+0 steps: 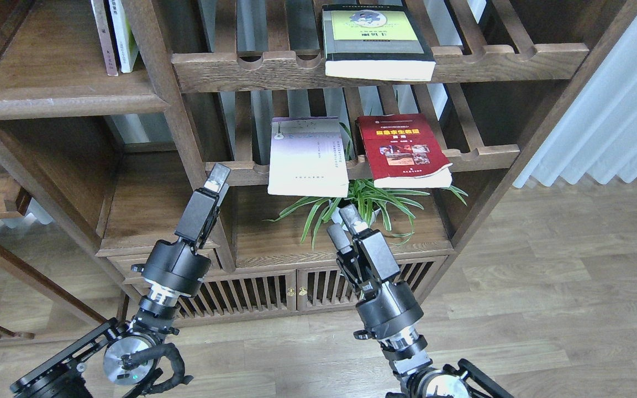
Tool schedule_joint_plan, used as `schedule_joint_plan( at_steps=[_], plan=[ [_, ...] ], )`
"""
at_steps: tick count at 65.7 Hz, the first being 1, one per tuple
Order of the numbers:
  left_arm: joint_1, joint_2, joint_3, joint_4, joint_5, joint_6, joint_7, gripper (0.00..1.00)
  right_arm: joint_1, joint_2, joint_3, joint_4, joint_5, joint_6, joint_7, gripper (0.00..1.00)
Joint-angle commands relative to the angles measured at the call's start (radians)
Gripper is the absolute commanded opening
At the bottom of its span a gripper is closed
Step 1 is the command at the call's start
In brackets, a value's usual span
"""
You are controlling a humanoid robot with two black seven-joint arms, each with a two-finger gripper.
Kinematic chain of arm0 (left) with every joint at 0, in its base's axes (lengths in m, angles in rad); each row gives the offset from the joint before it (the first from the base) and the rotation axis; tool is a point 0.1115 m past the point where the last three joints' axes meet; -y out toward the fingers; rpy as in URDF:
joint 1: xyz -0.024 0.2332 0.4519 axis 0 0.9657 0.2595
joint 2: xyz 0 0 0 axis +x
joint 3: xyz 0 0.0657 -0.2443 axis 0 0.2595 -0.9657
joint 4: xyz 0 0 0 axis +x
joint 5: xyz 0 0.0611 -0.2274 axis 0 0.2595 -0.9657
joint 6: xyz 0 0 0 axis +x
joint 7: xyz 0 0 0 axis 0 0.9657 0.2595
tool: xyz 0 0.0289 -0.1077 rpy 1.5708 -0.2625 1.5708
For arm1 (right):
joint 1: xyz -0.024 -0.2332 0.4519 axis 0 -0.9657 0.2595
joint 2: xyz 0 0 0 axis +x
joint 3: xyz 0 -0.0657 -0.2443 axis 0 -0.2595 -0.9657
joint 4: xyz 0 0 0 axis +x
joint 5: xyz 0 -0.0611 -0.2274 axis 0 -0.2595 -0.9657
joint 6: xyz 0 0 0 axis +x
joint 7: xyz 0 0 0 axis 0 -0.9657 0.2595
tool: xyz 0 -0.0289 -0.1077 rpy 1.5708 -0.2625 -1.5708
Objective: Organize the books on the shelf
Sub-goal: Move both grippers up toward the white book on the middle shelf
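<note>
Lavender book: lies flat on the slatted shelf, long axis front to back, its near edge overhanging the rail. Right gripper: nearer arm, directly below that overhanging edge, jaws parted and empty. Left gripper: left of the book, jaw state indistinguishable.

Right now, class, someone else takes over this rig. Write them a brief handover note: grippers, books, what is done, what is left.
Left gripper: holds nothing; open or shut unclear.
Right gripper: open, empty, below the lavender book.
Lavender book and red book lie flat on the slatted rack, overhanging its front; the green-covered book lies on the rack above.
Two books stand on the solid shelf, upper left.
Left: the three flat books apparently still need shelving.
</note>
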Motion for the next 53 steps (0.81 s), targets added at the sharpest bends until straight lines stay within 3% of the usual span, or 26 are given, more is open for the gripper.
schedule_joint_plan(
  at_steps=[1,21,32,45,53],
  plan=[
    [0.004,-0.001,-0.007,0.001,0.000,0.000,0.000,1.00,0.008,0.000,-0.015,-0.007,0.000,0.000,0.000,0.99],
    [0.033,0.025,-0.044,0.001,0.002,0.000,0.000,1.00,0.011,0.000,-0.090,-0.017,0.001,0.000,0.000,0.99],
    [0.058,0.044,-0.083,0.003,0.003,0.000,0.000,1.00,0.063,0.000,-0.093,-0.102,0.015,-0.007,0.000,0.99],
    [0.088,0.044,-0.122,0.029,0.003,0.000,0.000,1.00,0.158,0.000,-0.093,-0.172,0.075,-0.288,0.000,0.99],
    [0.127,0.044,-0.123,0.029,0.003,0.000,0.000,1.00,0.236,0.000,-0.093,-0.223,0.155,-0.380,0.001,0.99]
  ],
)
